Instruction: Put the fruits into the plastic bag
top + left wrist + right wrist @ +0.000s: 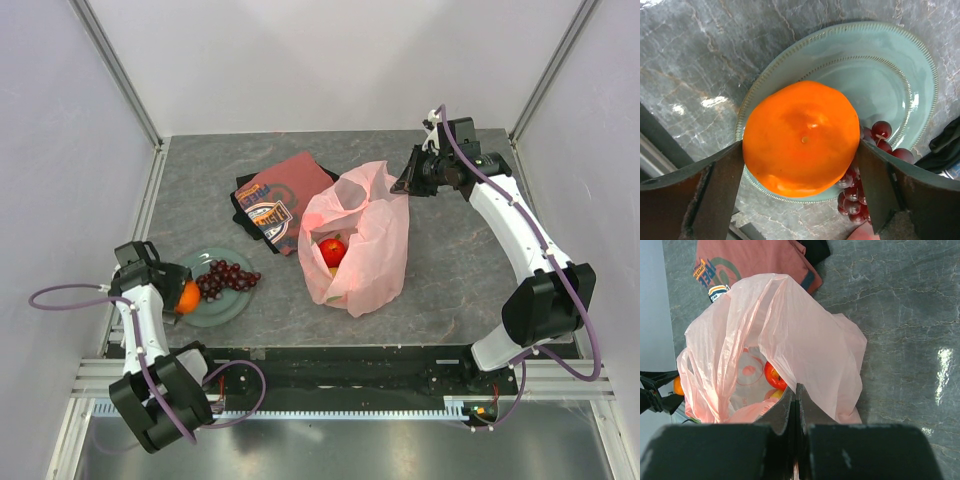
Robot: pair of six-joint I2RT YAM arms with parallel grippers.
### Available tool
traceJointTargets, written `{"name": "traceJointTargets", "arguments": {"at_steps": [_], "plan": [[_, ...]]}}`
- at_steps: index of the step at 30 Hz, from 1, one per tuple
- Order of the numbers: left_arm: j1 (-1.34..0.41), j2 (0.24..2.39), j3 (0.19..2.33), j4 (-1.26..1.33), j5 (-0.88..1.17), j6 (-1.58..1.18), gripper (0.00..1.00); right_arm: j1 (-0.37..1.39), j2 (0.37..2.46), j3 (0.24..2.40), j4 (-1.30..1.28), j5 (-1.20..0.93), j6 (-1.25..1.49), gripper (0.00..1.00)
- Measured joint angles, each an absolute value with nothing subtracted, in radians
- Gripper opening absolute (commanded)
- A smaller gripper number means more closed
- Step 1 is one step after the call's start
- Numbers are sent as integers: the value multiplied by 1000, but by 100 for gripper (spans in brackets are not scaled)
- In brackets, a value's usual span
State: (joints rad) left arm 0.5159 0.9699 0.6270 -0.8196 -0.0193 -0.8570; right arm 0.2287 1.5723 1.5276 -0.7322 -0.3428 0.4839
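The orange (801,139) is firm, round and smooth-skinned, and probably light for its size. It should bear a squeeze without harm but could roll out of a loose hold, so across its widest part is the place to take it. That is how the left end effector (800,150) has it: the two fingers stand well apart, their inner faces pressed to opposite sides of the orange, which sits over the rim of the pale green plate (890,65). The dark grapes (875,135) lie on that plate just beside it. As a loose, knobbly bunch, they look better taken around the body of the cluster than by a single berry.

The pink plastic bag (370,250) lies mid-bench, well apart from the plate, with its opening on the side nearer the plate. It is thin, crinkly and limp, with no shape of its own, so it is best pinched at the rim or a handle loop. The right end effector (795,400) is closed tight on the film of the bag's far edge, holding the mouth up. A red apple (774,376) sits inside. Just under it is a yellowish patch that may be another fruit, though the folds hide too much to say. A folded red printed cloth (280,200) lies behind the bag on the grey bench (450,290).
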Motion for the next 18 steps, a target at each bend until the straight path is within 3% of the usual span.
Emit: {"name": "traceJointTargets", "arguments": {"at_steps": [2, 3, 6, 18], "plan": [[516, 972, 625, -809, -16, -859, 70, 229, 1572, 1528, -732, -342, 484, 0], [516, 972, 624, -805, -14, -860, 58, 229, 1572, 1528, -732, -341, 484, 0], [516, 971, 622, -798, -8, -865, 47, 229, 1572, 1528, -732, -339, 485, 0], [517, 949, 617, -806, -25, -865, 41, 229, 1572, 1528, -730, -339, 486, 0]]}}
